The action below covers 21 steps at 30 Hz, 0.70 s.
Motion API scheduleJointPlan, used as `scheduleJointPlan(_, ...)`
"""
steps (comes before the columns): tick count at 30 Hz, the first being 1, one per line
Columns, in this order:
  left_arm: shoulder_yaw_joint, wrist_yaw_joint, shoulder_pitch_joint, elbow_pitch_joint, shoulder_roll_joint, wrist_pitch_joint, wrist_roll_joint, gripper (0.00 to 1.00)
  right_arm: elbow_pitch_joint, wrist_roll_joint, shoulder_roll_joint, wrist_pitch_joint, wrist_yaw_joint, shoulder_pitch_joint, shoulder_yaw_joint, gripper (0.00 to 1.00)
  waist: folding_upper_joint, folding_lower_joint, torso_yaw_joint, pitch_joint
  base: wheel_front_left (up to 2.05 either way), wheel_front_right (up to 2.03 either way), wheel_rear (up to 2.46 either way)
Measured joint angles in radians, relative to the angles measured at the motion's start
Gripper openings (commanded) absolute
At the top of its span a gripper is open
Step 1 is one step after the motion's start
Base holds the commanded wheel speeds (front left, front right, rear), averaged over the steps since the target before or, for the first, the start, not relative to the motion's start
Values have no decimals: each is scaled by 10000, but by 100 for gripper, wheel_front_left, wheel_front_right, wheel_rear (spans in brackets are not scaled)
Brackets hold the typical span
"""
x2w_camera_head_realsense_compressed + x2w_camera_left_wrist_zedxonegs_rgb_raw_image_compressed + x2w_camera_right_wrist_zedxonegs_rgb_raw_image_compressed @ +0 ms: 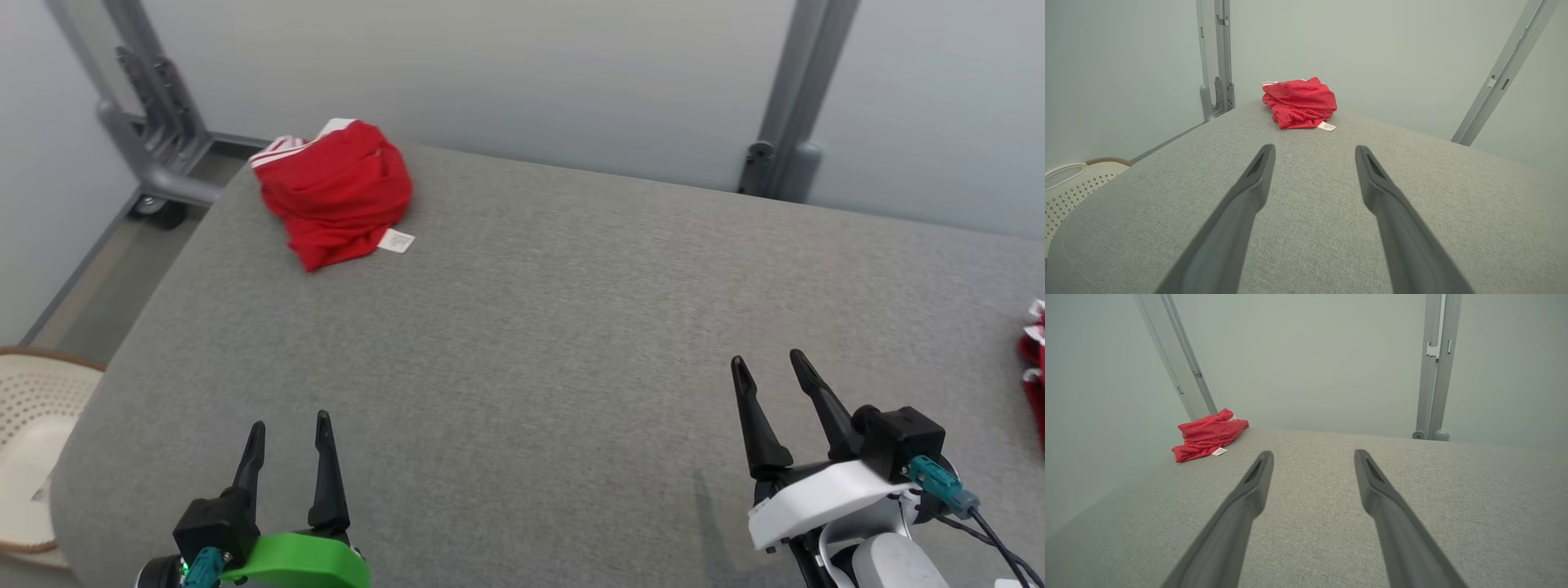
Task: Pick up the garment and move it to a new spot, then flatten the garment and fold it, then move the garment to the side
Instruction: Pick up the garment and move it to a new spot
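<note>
1. Nearest you, the left end effector point(291, 420), on its green mount, hovers over the near left of the table. Its two dark fingers are spread wide with nothing between them.
2. The right end effector point(767, 356), on its white mount, is likewise released and empty, over the near right of the grey fabric-covered table point(531, 343).
3. Beside the table's near left corner stands a cream perforated plastic basket point(37, 392). The part of its inside that shows looks bare, but most of it is cut off, so you cannot tell what it holds.
4. At the right edge of the head view lies a scrap of red and white cloth point(1033, 367); too little shows to say what it is.
5. The crumpled red mesh garment with white stripes point(339, 192) sits in a heap at the table's far left corner, well apart from both end effectors. A small white label point(397, 241) lies at its near edge.
6. The step in hand looks like the first pick-up.
   - Reach with the left arm, whose wrist view has the heap nearly straight ahead.
   - Come down on the top of the mound and pinch several layers, not the label or a loose hem.
   - Lift it clear before carrying it towards the middle, so it does not drag off the corner.
7. Beyond the garment stand grey metal frame posts point(784, 122); keep the arm clear of them.
</note>
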Motion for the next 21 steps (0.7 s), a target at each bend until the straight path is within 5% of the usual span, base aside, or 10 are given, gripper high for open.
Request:
scheduleJointPlan(10, 767, 261, 357, -842, 6, -2, -13, 100, 253, 40, 13, 94, 0, -751, 853, 100, 0, 0, 1843, 185, 0, 0, 0)
scheduleJointPlan(21, 997, 437, 832, -1432, -73, 0, -56, 100, 780, 44, 13, 61, 0, -1417, 1471, 100, 0, 0, 2317, 600, 0, 0, 0)
